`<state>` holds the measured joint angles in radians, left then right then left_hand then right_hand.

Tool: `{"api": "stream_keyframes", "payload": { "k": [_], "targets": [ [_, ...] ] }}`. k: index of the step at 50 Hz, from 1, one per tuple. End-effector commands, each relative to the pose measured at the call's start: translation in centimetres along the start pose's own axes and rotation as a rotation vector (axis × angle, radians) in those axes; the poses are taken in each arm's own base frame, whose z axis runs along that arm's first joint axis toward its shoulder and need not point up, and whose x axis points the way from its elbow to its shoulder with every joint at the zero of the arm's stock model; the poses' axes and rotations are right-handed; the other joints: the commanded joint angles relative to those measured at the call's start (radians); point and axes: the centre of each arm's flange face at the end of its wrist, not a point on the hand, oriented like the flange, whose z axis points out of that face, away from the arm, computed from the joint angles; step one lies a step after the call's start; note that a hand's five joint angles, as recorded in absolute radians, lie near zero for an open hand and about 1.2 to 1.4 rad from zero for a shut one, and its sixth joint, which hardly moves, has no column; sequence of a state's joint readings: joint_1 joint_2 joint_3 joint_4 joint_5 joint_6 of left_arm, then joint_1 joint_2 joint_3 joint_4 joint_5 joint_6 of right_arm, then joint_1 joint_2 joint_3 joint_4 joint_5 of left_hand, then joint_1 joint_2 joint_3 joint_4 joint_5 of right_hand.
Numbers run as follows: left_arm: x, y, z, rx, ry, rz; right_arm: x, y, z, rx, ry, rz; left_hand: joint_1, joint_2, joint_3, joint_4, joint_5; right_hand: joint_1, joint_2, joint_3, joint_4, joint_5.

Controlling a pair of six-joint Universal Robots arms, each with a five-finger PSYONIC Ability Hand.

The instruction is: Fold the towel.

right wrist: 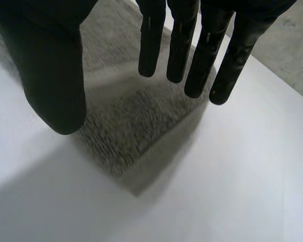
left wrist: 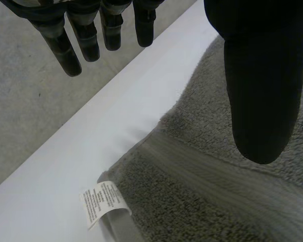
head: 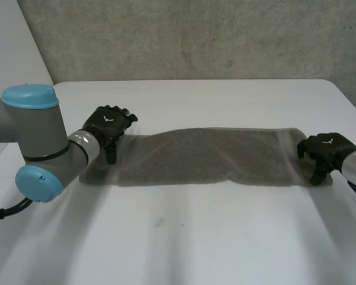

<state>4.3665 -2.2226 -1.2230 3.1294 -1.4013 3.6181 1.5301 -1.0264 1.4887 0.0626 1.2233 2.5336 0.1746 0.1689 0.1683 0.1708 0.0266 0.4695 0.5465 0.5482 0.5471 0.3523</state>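
Fingers relaxed on the left hand, head view first: it sits at the nine o'clock end of the grey towel, and the right hand at the three o'clock end. The towel lies flat as a long strip across the white bench.

Left wrist view: straight fingers and thumb hover apart above the towel's striped border, grasping nothing. A white care label sticks out at the corner.

Right wrist view: fingers released too, spread over the towel's corner, nothing pinched.

My read: possibly one lengthwise fold done. The ends are not yet brought together, and neither hand has a grip, so most of the folding is left.
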Motion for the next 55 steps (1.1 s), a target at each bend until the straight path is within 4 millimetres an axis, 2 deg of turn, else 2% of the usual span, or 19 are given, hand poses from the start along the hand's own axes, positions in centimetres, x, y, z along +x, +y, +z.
{"api": "stream_keyframes", "payload": {
  "k": [1, 5, 7, 8, 12, 14, 18, 19, 24, 25, 26, 27, 28, 37, 50, 55],
  "targets": [
    [0.2, -0.3, -0.1, 0.019, -0.002, 0.006, 1.2, 1.4, 1.4, 0.042, 0.064, -0.013, 0.007, 0.012, 0.013, 0.010, -0.020, 0.308, 0.231, 0.230, 0.231, 0.251],
    [0.2, -0.5, -0.1, 0.029, -0.005, 0.007, 1.4, 1.9, 1.9, 0.046, 0.073, -0.015, 0.010, 0.015, 0.016, 0.013, -0.017, 0.349, 0.272, 0.271, 0.272, 0.292],
    [0.2, -0.5, -0.1, 0.032, -0.007, 0.006, 1.4, 2.1, 2.0, 0.043, 0.072, -0.013, 0.013, 0.018, 0.019, 0.016, -0.014, 0.420, 0.343, 0.341, 0.342, 0.363],
    [0.2, -0.5, -0.1, 0.032, -0.007, 0.006, 1.5, 2.2, 2.0, 0.041, 0.073, -0.012, 0.013, 0.018, 0.019, 0.016, -0.014, 0.536, 0.459, 0.457, 0.459, 0.479],
    [0.4, -0.4, -0.1, 0.029, -0.003, 0.004, 1.6, 2.4, 2.1, 0.037, 0.074, -0.023, 0.010, 0.015, 0.016, 0.013, -0.017, 0.590, 0.513, 0.512, 0.513, 0.533],
    [0.4, -0.4, -0.1, 0.027, -0.002, 0.004, 1.5, 2.7, 2.1, 0.026, 0.072, -0.043, 0.010, 0.015, 0.016, 0.013, -0.017, 0.721, 0.644, 0.643, 0.644, 0.664],
    [0.7, -0.5, -0.2, 0.028, 0.004, -0.005, 1.5, 2.8, 2.1, 0.019, 0.067, -0.061, 0.013, 0.018, 0.019, 0.016, -0.014, 0.801, 0.724, 0.723, 0.724, 0.744],
    [0.7, -0.5, -0.2, 0.028, 0.004, -0.005, 1.4, 2.9, 2.1, 0.015, 0.065, -0.067, 0.013, 0.018, 0.019, 0.016, -0.014, 0.898, 0.820, 0.819, 0.820, 0.840],
    [0.6, -0.5, -0.2, 0.030, 0.003, -0.026, 1.4, 3.0, 2.1, 0.012, 0.062, -0.071, 0.013, 0.018, 0.019, 0.016, -0.014, 0.927, 0.850, 0.848, 0.849, 0.869],
    [0.6, -0.5, -0.2, 0.028, 0.003, -0.030, 1.4, 3.0, 2.1, 0.008, 0.065, -0.081, 0.013, 0.018, 0.019, 0.016, -0.014, 0.841, 0.764, 0.762, 0.763, 0.783],
    [0.6, -0.5, -0.2, 0.028, 0.003, -0.030, 1.6, 3.0, 2.0, 0.001, 0.073, -0.090, 0.015, 0.021, 0.022, 0.019, -0.011, 0.575, 0.498, 0.497, 0.498, 0.518],
    [0.6, -0.5, -0.2, 0.028, 0.003, -0.030, 1.6, 3.0, 2.0, 0.001, 0.073, -0.090, 0.015, 0.021, 0.022, 0.019, -0.011, 0.573, 0.496, 0.494, 0.495, 0.515],
    [0.5, -0.5, -0.2, 0.028, 0.001, -0.030, 1.6, 2.9, 1.9, -0.004, 0.075, -0.092, 0.015, 0.021, 0.022, 0.019, -0.011, 0.375, 0.298, 0.296, 0.297, 0.318],
    [0.5, -0.5, -0.6, 0.026, 0.002, -0.033, 2.2, 2.9, 1.1, -0.013, 0.065, -0.070, 0.015, 0.021, 0.022, 0.019, -0.011, 0.183, 0.106, 0.104, 0.105, 0.125],
    [0.4, -1.0, -0.9, 0.039, -0.001, -0.031, 1.7, 3.3, 1.1, 0.013, 0.001, -0.051, 0.015, 0.021, 0.022, 0.019, -0.011, 0.200, 0.123, 0.121, 0.122, 0.142],
    [0.4, -1.1, -0.9, 0.042, -0.002, -0.031, 1.8, 3.1, 0.9, 0.011, 0.005, -0.052, 0.015, 0.021, 0.022, 0.019, -0.011, 0.109, 0.032, 0.030, 0.031, 0.051]
  ]
}}
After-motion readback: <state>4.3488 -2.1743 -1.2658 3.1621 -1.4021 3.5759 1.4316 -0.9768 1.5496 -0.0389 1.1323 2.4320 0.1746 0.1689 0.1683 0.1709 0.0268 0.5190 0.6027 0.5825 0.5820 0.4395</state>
